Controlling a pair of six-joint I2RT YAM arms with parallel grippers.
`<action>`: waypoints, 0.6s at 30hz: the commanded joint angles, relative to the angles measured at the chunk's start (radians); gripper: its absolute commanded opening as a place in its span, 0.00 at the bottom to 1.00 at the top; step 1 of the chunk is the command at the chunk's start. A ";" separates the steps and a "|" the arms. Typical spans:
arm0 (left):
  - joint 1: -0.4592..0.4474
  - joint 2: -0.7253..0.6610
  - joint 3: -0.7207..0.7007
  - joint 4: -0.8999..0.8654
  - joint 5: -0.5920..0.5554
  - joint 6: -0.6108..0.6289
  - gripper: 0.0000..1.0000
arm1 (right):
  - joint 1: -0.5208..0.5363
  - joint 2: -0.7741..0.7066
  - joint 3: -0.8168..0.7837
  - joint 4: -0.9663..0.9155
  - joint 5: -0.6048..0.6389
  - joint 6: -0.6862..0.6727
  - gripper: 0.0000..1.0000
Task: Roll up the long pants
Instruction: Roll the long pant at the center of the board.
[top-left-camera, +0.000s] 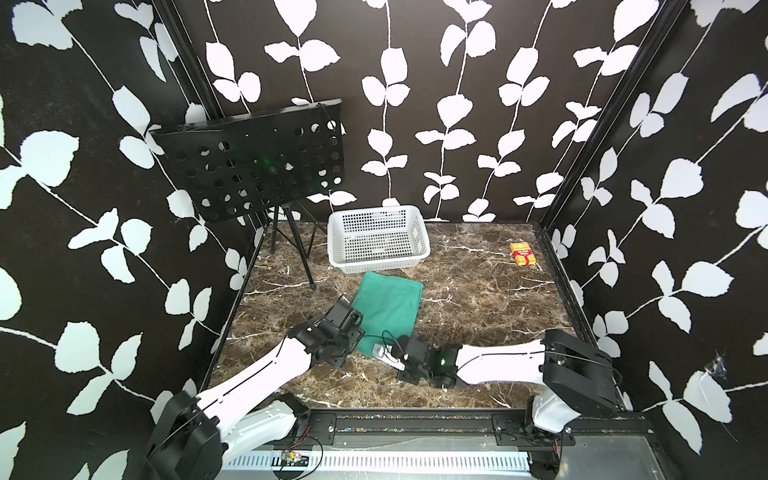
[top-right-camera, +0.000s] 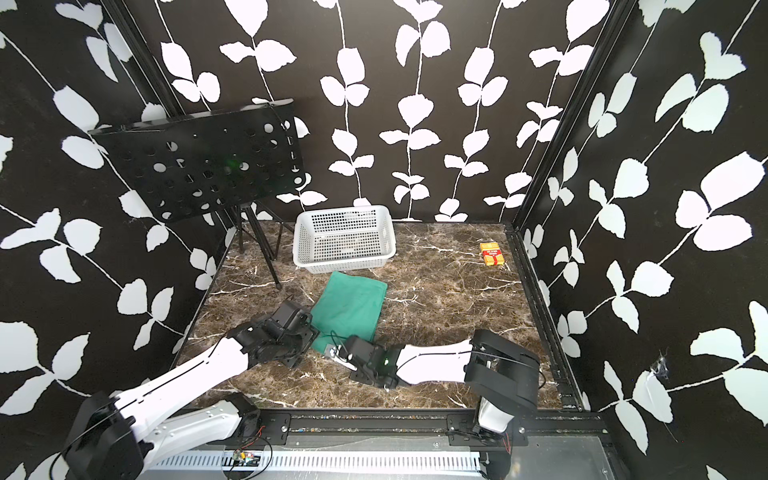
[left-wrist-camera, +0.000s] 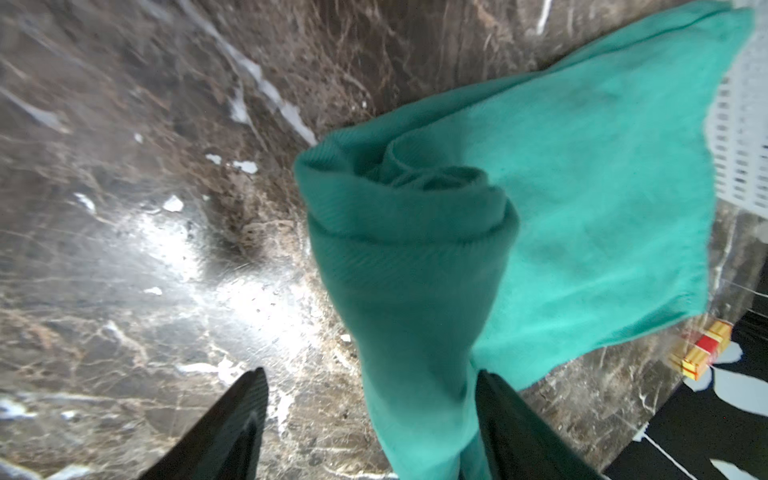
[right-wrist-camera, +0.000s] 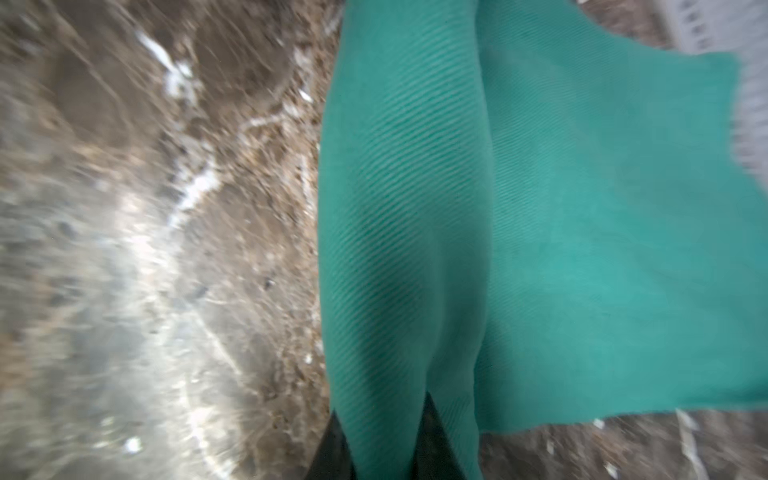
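Green pants (top-left-camera: 388, 309) lie folded flat mid-desk (top-left-camera: 478, 316), just before a white basket (top-left-camera: 378, 239) — left pincer (top-left-camera: 356, 332) and right pincer (top-left-camera: 379, 352) at their near edge. A yellow box (top-left-camera: 523, 254) sits far right — a black stand (top-left-camera: 253, 162) far left.

You have bare table (top-left-camera: 478, 316) right of the pants (top-left-camera: 388, 305); the basket (top-left-camera: 380, 261) stands just beyond them; stand legs (top-left-camera: 304, 257) crowd the left.
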 joint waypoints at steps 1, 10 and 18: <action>0.005 -0.073 -0.026 -0.061 -0.012 0.055 0.79 | -0.045 0.016 0.081 -0.121 -0.335 0.050 0.00; -0.020 -0.169 -0.094 0.010 0.032 0.101 0.79 | -0.203 0.159 0.249 -0.209 -0.818 0.221 0.00; -0.018 -0.111 -0.139 0.096 0.035 0.124 0.80 | -0.295 0.321 0.385 -0.306 -1.006 0.386 0.00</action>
